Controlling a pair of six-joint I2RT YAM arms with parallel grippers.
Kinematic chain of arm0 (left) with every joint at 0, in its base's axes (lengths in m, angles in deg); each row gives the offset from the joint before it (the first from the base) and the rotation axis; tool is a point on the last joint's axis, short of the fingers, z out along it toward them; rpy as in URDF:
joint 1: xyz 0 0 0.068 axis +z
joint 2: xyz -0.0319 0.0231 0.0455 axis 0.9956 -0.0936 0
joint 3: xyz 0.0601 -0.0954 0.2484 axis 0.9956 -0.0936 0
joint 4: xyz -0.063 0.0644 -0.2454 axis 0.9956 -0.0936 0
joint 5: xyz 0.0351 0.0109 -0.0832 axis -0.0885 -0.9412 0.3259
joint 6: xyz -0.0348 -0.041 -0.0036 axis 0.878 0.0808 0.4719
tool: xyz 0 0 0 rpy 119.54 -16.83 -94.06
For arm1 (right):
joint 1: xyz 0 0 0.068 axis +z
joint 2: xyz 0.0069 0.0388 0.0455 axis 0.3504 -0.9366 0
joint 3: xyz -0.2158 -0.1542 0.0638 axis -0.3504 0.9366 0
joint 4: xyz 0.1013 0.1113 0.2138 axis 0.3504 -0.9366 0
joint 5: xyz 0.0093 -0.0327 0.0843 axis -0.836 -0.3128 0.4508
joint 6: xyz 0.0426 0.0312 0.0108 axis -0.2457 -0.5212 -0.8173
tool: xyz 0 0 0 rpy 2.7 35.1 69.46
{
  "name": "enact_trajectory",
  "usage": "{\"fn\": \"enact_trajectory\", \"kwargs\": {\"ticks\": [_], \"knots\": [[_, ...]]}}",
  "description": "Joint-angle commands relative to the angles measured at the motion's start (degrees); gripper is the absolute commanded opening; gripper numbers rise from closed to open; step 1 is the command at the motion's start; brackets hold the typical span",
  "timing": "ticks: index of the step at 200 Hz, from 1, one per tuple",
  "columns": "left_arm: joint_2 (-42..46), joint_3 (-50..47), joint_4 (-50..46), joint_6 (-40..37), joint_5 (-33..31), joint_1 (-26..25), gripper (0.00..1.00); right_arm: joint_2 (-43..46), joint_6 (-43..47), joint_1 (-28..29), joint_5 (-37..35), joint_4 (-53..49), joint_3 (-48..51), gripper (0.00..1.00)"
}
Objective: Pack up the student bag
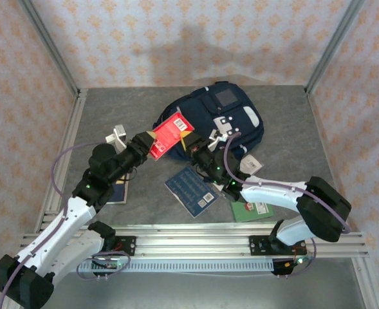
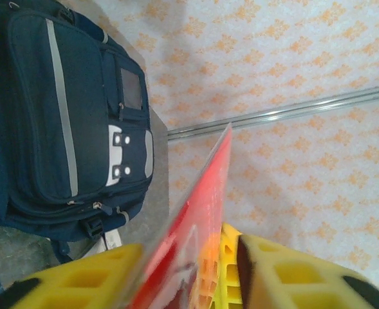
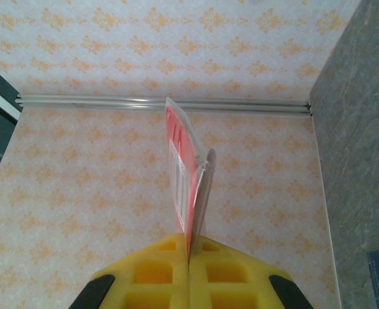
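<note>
A: Nearest, the right gripper (image 3: pixel 189 250)?
B: I've got it pinched shut on the red packet (image 3: pixel 178 174), upright for handing over. My left gripper (image 2: pixel 190 250) straddles it, part open; can't tell if it grips. The student bag (image 1: pixel 222 114) lies just beyond.

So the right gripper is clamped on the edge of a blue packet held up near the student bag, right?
No, the packet is red, not blue; the right wrist view shows it. The right gripper is clamped on its edge, held up near the student bag.
</note>
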Motion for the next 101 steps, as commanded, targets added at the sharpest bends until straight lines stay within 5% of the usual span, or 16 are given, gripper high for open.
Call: {"fn": "enact_trajectory", "kwargs": {"ticks": [1,34,71,101], "knots": [[0.3,-0.6,3.7,-0.1,1.5,0.0,0.29,2.5,1.6,0.6,-3.1,2.2,1.0,0.0],[0.9,-0.6,2.8,-1.0,1.2,-0.1,0.12,3.3,2.5,0.6,-4.2,-1.8,1.1,0.0],[3.0,1.2,-3.4,-4.6,-0.9,0.0,0.05,5.7,7.4,0.6,-5.5,-10.0,0.8,0.35],[5.7,4.7,-14.9,-9.5,-6.0,0.0,0.05,7.6,14.3,0.5,-8.6,-24.4,-1.1,0.47]]}}
